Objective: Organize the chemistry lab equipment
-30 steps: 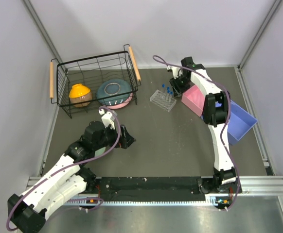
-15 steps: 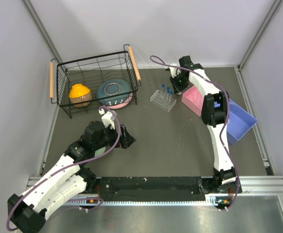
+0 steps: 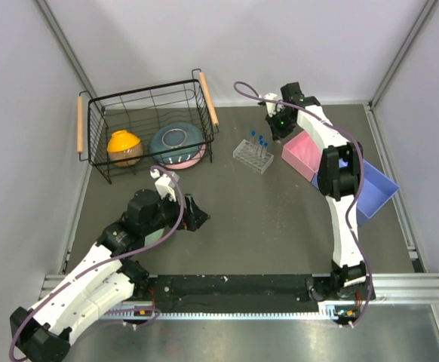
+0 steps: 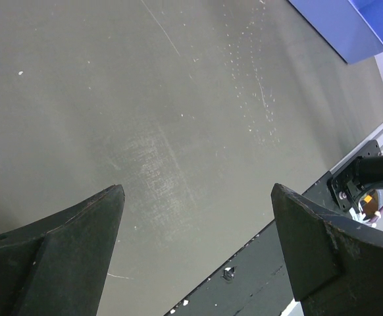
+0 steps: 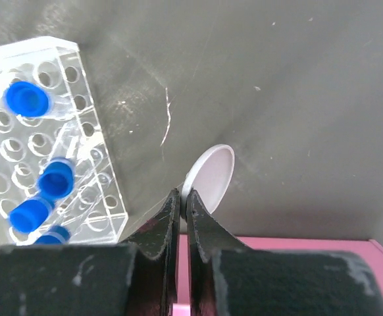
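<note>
My right gripper [image 5: 183, 197] is shut on the rim of a tiny white round cup [image 5: 212, 176] and holds it above the table, between the clear tube rack [image 5: 43, 141] and a pink tray [image 5: 290, 253]. The rack holds several blue-capped tubes [image 5: 27, 99]. In the top view the right gripper [image 3: 278, 122] is at the back, right of the rack [image 3: 253, 155]. My left gripper [image 4: 195, 197] is open and empty over bare table; in the top view it [image 3: 194, 215] sits left of centre. No pipettes show.
A black wire basket [image 3: 148, 128] at the back left holds an orange bowl [image 3: 124, 147] and a blue bowl [image 3: 177, 143]. The pink tray [image 3: 304, 154] and a blue bin [image 3: 372, 188] stand at the right. The blue bin's corner [image 4: 349, 29] shows in the left wrist view.
My right gripper has shifted slightly back and up near the pink tray's far corner. The left arm has hardly moved.
</note>
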Controlling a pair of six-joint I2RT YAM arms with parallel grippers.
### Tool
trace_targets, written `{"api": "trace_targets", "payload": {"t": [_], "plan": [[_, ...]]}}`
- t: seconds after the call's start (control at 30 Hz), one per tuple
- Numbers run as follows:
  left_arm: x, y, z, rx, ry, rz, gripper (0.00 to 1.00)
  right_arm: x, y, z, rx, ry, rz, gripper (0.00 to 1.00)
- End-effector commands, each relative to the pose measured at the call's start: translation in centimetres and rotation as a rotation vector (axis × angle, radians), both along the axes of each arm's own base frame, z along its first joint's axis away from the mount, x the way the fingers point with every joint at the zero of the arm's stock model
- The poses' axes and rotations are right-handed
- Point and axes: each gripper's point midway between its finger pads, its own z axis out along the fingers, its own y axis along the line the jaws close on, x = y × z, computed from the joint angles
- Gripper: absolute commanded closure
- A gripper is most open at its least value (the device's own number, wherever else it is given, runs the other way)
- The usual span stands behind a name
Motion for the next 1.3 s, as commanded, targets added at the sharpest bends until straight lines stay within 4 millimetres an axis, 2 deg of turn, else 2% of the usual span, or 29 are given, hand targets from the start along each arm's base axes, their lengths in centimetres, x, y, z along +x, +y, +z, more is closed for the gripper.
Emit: {"api": "trace_targets", "payload": {"t": [0.0,0.17,0.2,0.3,0.37,0.4,0.43,0.47,0.5,0.53,0.57,0.6,0.63,0.67,0.7,0.77,0.8,0.87,0.93,1.1,1.13,1.27], "plan": [[0.1,-0.1,2.1,-0.041,-0.056,0.0,0.01,0.4,1.6,8.3,0.088,-0.166,0.027,1.0],[-0.1,0.1,2.5,-0.052,-0.063,0.007,0.01,-0.5,2.0,11.2,0.133,-0.203,0.036,1.0],[-0.2,0.1,2.6,-0.056,-0.066,0.006,0.01,-0.9,1.9,12.9,0.143,-0.232,0.037,1.0],[-0.4,0.3,3.1,-0.063,-0.075,0.01,0.01,-2.3,1.7,14.5,0.159,-0.244,0.044,1.0],[-0.5,0.5,3.1,-0.063,-0.077,0.013,0.01,-4.2,1.2,16.8,0.164,-0.275,0.049,1.0],[-0.6,0.6,3.4,-0.067,-0.085,0.014,0.01,-5.3,0.8,16.1,0.154,-0.25,0.05,1.0],[-0.7,0.6,3.5,-0.07,-0.09,0.012,0.01,-6.7,0.3,18.6,0.157,-0.296,0.05,1.0],[-0.8,0.7,3.6,-0.073,-0.094,0.014,0.01,-7.6,-0.2,18.9,0.15,-0.3,0.051,1.0],[-0.9,0.8,3.8,-0.078,-0.102,0.014,0.01,-8.9,-0.8,18.1,0.13,-0.281,0.053,1.0],[-1.0,0.8,3.8,-0.079,-0.103,0.012,0.01,-10.3,-1.7,19.9,0.123,-0.318,0.043,1.0],[-1.1,0.8,3.9,-0.081,-0.105,0.011,0.01,-11.4,-2.8,20.2,0.114,-0.318,0.026,1.0],[-1.3,1.0,4.1,-0.085,-0.114,0.01,0.01,-12.6,-3.7,19.0,0.103,-0.281,0.012,1.0],[-1.4,1.0,4.0,-0.086,-0.114,0.01,0.01,-13.5,-4.6,19.0,0.101,-0.275,-0.004,1.0],[-1.6,1.1,4.1,-0.091,-0.123,0.01,0.01,-14.8,-6.5,20.2,0.1,-0.302,-0.045,1.0],[-1.6,1.1,4.1,-0.093,-0.124,0.009,0.01,-16.0,-7.7,18.5,0.09,-0.258,-0.074,1.0],[-1.9,1.1,3.9,-0.1,-0.124,0.003,0.01,-17.9,-9.8,18.8,0.088,-0.277,-0.12,1.0],[-2.1,1.0,4.0,-0.106,-0.125,-0.008,0.01,-18.9,-12.2,17.0,0.071,-0.24,-0.181,1.0],[-2.2,0.9,3.7,-0.109,-0.119,-0.019,0.01,-20.0,-14.6,15.7,0.054,-0.217,-0.242,1.0],[-2.4,0.7,3.8,-0.111,-0.121,-0.035,0.01,-21.4,-17.5,13.4,0.013,-0.18,-0.305,1.0],[-2.5,0.6,4.1,-0.113,-0.126,-0.046,0.01,-23.6,-21.5,9.2,-0.036,-0.086,-0.398,1.0],[-2.5,0.6,4.1,-0.113,-0.126,-0.044,0.01,-23.6,-22.7,8.6,-0.043,-0.079,-0.435,1.0],[-2.8,0.6,4.4,-0.126,-0.133,-0.053,0.01,-24.4,-24.9,5.7,-0.056,-0.014,-0.503,1.0]]}}
